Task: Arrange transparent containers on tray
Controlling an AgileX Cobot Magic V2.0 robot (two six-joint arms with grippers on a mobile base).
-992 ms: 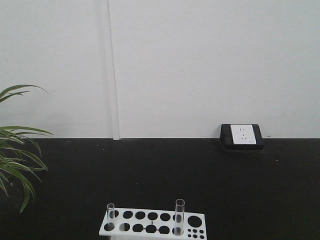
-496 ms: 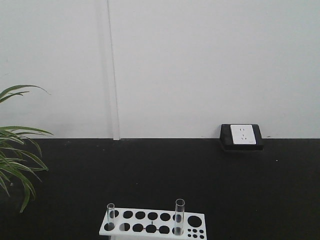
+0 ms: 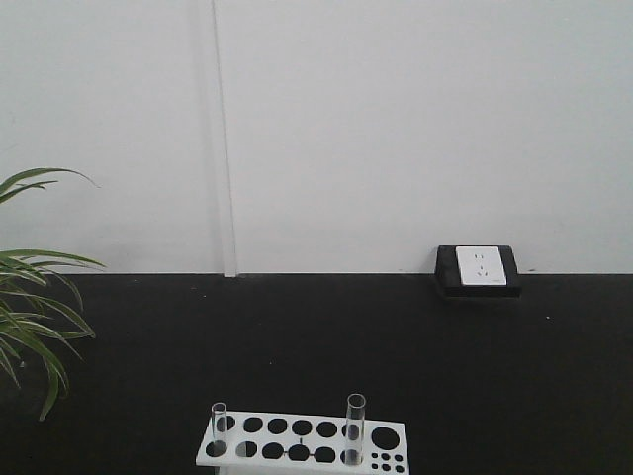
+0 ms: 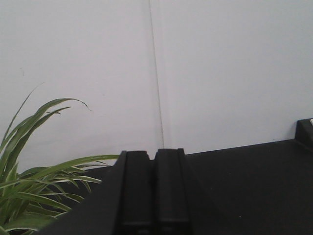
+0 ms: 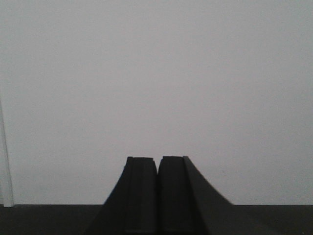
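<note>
My left pincer: both black fingers are pressed flat together with nothing between them. It is raised and points toward the white wall.
My right pincer: drawn together the same way, with only a thin seam showing and nothing held. It faces bare wall above the tabletop's back edge.
White rack: sits on the near part of the black tabletop, a little left of the middle. The bottom of the front view cuts it off. Its top plate has two rows of round holes, one larger hole and a cluster of small holes at its right end.
Left test tube: stands upright in a hole at the rack's left end.
Right test tube: stands upright near the rack's right end, just left of the larger hole. It is taller in the picture than the other tube.
Row: I cannot tell which row holds either tube.
Tubes and pincers: well apart. Neither wrist view shows the rack.
Socket box: at the tabletop's back edge against the wall, right of the middle.
Plant: its leaves hang over the tabletop's left edge and also show in my left wrist view.
</note>
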